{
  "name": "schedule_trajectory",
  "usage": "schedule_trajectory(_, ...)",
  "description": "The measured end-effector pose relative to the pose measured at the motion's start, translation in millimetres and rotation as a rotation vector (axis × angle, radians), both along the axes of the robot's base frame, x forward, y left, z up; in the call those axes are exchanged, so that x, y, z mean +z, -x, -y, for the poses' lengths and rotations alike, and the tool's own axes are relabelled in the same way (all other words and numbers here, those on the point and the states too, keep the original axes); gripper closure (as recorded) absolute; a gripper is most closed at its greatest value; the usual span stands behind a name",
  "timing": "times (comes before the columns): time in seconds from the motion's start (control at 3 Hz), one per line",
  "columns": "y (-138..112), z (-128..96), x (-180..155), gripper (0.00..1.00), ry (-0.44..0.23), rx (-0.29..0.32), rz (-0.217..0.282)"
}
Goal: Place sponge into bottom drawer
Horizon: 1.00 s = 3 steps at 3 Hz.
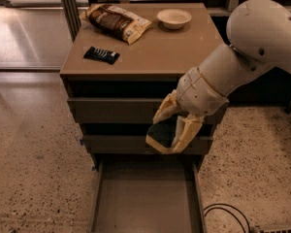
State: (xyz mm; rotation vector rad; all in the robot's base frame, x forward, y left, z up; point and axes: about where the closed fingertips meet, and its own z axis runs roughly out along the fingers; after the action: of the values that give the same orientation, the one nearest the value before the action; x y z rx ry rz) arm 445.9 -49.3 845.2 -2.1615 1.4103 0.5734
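My gripper (172, 125) is shut on the sponge (160, 136), a pale yellow block with a dark green top. It hangs in front of the cabinet's middle drawer front, above the far end of the bottom drawer (98, 198). The bottom drawer is pulled out towards the camera, a long shallow tray with a bare floor. The white arm reaches in from the upper right.
On the cabinet top (150, 57) lie a flat black-wrapped bar (102, 55), a snack bag (117, 21) and a small white bowl (174, 18). A black cable (228, 212) loops on the speckled floor at the lower right.
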Motion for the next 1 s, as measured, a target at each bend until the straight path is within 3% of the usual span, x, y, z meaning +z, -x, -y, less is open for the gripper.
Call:
schedule_trajectory(0.33, 11.9, 4.7, -44.5, 1.00, -0.015, 0.003, -0.017)
schedule_trajectory(1.0, 61.2, -3.9, -203.4, 1.00, -0.072, -0.004, -0.144)
